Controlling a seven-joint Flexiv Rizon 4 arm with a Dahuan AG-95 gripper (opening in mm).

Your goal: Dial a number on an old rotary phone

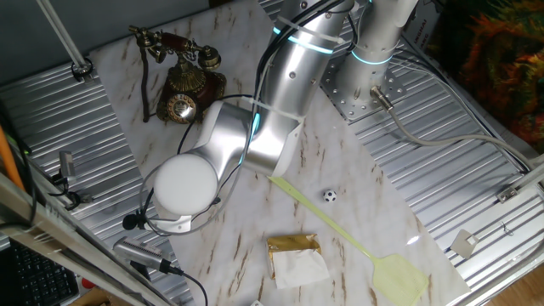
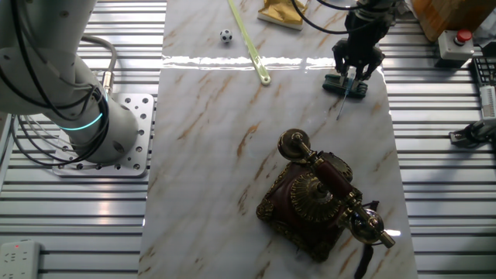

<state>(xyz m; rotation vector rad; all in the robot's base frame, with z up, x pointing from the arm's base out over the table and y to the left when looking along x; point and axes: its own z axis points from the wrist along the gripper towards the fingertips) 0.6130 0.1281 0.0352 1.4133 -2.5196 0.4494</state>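
The old rotary phone [image 1: 183, 81] stands near the far left corner of the marble sheet, dark brown and brass, with its handset [image 2: 333, 182] resting on the cradle. Its round metal dial [image 1: 181, 108] faces the arm. In the other fixed view my gripper [image 2: 349, 80] hangs low over the far right edge of the marble, well apart from the phone [image 2: 314, 205]. Its fingers are closed around a dark green folding tool set. In one fixed view the white wrist cap [image 1: 183, 183] hides the gripper.
A yellow-green fly swatter [image 1: 357, 242] lies across the marble beside a tiny football [image 1: 329, 195] and a gold packet [image 1: 295, 257]. Ribbed metal [image 1: 68, 119] surrounds the sheet. A box with a red button [image 2: 457, 43] sits at the right.
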